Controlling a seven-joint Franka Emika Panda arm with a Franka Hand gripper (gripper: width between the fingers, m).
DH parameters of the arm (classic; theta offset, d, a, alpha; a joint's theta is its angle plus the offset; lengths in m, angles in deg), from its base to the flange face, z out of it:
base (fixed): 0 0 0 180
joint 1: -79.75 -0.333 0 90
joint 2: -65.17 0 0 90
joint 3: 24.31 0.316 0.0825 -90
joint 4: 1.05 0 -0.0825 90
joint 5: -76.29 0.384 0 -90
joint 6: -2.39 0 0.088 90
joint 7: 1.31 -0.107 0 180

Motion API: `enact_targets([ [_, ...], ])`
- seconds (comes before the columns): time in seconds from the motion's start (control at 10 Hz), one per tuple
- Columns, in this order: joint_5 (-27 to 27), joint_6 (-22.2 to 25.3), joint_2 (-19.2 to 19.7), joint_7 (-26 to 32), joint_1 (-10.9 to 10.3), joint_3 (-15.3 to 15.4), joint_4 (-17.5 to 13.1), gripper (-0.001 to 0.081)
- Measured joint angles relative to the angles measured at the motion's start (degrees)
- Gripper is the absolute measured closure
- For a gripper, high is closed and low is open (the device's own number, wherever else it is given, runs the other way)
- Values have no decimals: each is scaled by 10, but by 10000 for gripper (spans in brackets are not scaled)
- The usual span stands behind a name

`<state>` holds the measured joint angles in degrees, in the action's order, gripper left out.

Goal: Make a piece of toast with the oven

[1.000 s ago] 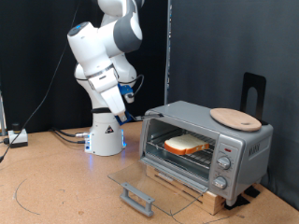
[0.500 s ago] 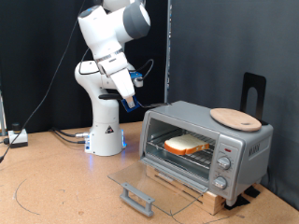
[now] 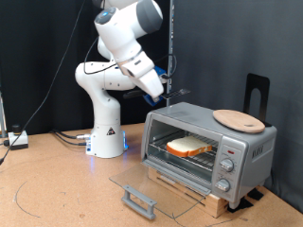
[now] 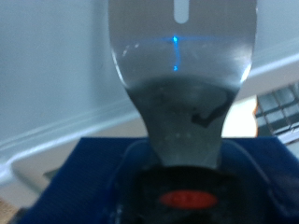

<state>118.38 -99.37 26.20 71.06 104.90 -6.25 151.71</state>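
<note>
The silver-grey oven (image 3: 248,144) stands on a wooden slatted base, its glass door (image 3: 142,182) folded down flat. The piece of toast (image 3: 189,147) lies on the wire rack inside. My gripper (image 3: 161,91) hangs in the air above the oven's top at the exterior view's left end, clear of it. In the wrist view a flat metal spatula (image 4: 179,65) with a blue grip block (image 4: 98,173) sticks out from the hand, and the gripper is shut on it. The fingertips themselves are hidden.
A round tan wooden board (image 3: 239,119) rests on top of the oven. The wooden slatted base (image 3: 210,197) lies under it. A black stand (image 3: 257,93) rises behind the oven. The robot's base (image 3: 106,137) and cables (image 3: 17,140) are at the exterior view's left.
The arm has swung up and towards the exterior view's right. The gripper with the spatula moved from beside the robot's base to above the oven's top. Toast and door are unmoved.
</note>
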Motion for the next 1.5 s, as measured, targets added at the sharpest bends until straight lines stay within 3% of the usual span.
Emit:
enact_targets([
  [0.8, 32, 13, -93, -115, -73, 122, 5, 411],
  [1.1, 43, -13, -105, -152, -77, 173, 30, 411],
  [1.5, 106, -56, -104, -148, -78, 220, 63, 411],
])
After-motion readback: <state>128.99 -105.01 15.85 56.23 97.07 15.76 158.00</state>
